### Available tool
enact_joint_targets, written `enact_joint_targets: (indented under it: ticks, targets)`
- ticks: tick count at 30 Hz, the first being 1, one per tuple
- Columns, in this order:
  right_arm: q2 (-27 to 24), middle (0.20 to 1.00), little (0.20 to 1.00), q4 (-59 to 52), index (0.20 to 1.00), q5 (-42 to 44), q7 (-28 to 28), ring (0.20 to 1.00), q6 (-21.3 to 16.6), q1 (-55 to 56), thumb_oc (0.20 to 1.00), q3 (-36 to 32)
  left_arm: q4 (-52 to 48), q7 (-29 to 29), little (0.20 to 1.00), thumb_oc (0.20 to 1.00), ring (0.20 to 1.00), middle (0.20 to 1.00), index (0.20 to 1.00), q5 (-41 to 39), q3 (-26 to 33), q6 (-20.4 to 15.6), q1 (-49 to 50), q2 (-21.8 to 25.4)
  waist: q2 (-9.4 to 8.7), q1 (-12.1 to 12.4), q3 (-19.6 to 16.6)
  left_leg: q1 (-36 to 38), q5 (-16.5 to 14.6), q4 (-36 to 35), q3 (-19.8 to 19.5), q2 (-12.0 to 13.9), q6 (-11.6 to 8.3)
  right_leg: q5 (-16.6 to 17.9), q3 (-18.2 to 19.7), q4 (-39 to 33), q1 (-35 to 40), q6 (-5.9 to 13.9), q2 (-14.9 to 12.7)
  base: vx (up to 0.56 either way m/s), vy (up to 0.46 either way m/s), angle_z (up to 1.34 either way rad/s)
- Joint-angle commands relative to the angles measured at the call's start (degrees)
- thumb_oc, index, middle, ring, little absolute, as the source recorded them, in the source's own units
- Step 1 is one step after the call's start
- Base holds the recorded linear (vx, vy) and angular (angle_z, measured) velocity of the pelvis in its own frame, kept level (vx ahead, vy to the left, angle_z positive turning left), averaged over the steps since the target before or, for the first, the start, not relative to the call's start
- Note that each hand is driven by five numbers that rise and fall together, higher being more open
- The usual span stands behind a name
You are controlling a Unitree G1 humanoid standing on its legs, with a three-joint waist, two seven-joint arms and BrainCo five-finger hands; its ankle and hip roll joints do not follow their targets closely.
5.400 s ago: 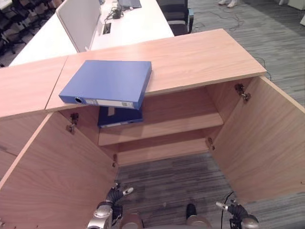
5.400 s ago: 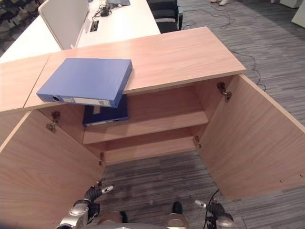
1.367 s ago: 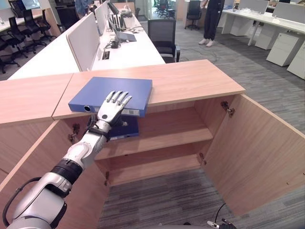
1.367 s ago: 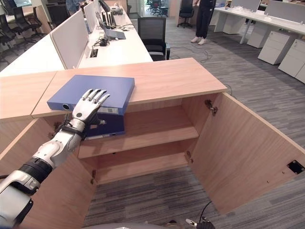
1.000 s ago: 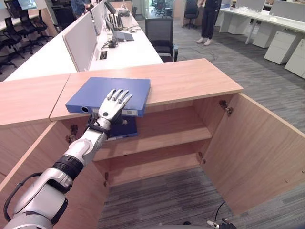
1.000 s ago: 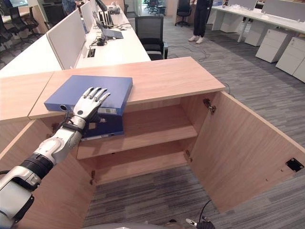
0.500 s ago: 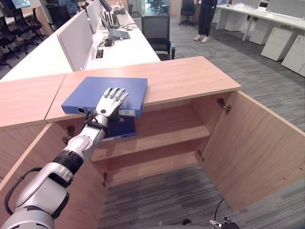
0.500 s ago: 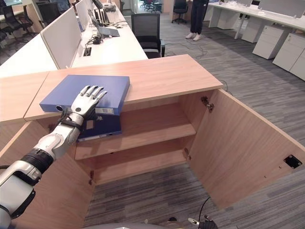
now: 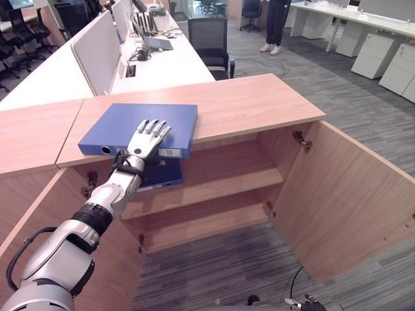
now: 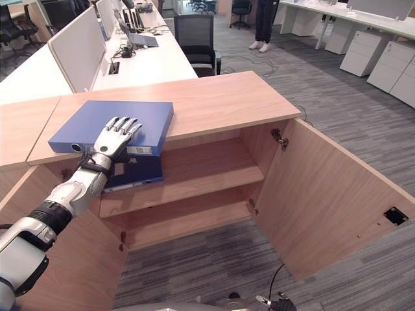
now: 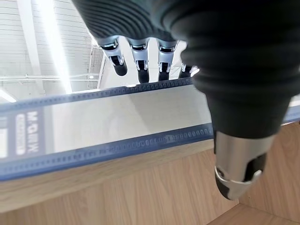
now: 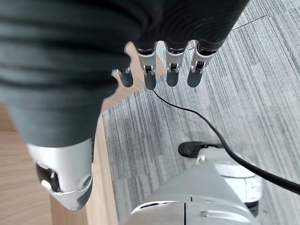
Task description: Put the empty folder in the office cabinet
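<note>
Left hand [image 9: 148,139] held open, fingers [image 9: 157,129] straight above blue folder [image 9: 130,121] atop cabinet worktop [image 9: 246,103]. Right hand [image 12: 70,117] hung relaxed, empty, above floor [image 12: 262,93].

A flat blue plastic folder [image 9: 139,122] with a white spine label lies on the light brown wood-grain cabinet [image 9: 259,103]. A darker blue folder [image 9: 162,175] shows beneath. The carpet floor [image 9: 343,84] is grey with fine stripes.
</note>
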Motion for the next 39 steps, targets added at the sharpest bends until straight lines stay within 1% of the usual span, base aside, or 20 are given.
enact_joint_targets:
  ticks: [1,20,21,22,36,39]
  targets:
    - [-1.0,1.000,1.000,1.7,1.000,1.7,-0.4,1.000,-1.7,-4.1,1.000,1.1,5.8,1.6,1.000,1.000,1.000,1.000,1.000,-2.1,0.3,0.7,-12.6,0.7,0.03,-0.7,2.1,3.7,-8.0,4.3,-1.6,-0.3,1.27,-12.5,0.6,8.5,2.1,2.14,1.4,0.00,0.000,0.00]
    - [-1.1,1.000,1.000,1.6,1.000,2.3,-0.7,1.000,-1.9,-4.2,1.000,1.1,7.5,1.4,1.000,1.000,1.000,1.000,1.000,-3.2,-0.5,0.6,-13.5,-0.2,-0.09,-1.2,2.6,3.7,-8.4,5.1,-1.4,-0.2,1.38,-12.8,1.2,9.2,1.7,2.09,1.6,0.00,0.000,0.00]
    - [-1.0,1.000,1.000,1.5,1.000,2.4,-0.7,1.000,-1.9,-4.1,1.000,1.1,7.4,1.4,0.887,0.887,0.887,0.887,0.887,-3.3,-0.5,0.6,-13.5,-0.2,-0.09,-1.2,2.5,3.7,-8.5,5.1,-1.4,-0.2,1.38,-12.9,1.1,9.2,1.8,2.10,1.5,0.00,0.000,0.00]
    - [-1.1,1.000,1.000,1.5,1.000,2.3,-0.7,1.000,-1.9,-4.1,1.000,1.0,7.3,1.5,0.200,0.200,0.200,0.200,0.200,-3.5,-0.4,0.5,-13.4,-0.4,-0.07,-1.2,2.4,3.7,-8.5,5.2,-1.4,-0.1,1.38,-12.9,1.2,9.2,1.8,2.08,1.5,0.00,0.000,0.00]
    - [-0.9,1.000,1.000,1.3,1.000,2.3,-0.9,1.000,-1.7,-4.4,1.000,0.9,7.0,1.4,0.200,0.200,0.200,0.200,0.200,-4.0,0.1,0.5,-12.9,-0.8,-0.18,-1.0,2.4,3.6,-8.5,5.3,-1.6,-0.2,1.48,-13.2,0.8,9.7,1.9,2.01,1.5,0.00,0.000,0.00]
    - [-0.8,1.000,1.000,1.3,1.000,2.1,-0.8,1.000,-1.7,-4.4,1.000,1.0,6.8,1.4,0.200,0.200,0.200,0.200,0.200,-4.4,0.3,0.4,-12.9,-0.7,-0.24,-0.9,2.5,3.5,-8.7,5.6,-1.7,0.0,1.58,-13.7,0.7,10.9,1.4,1.95,1.7,0.00,0.000,0.00]
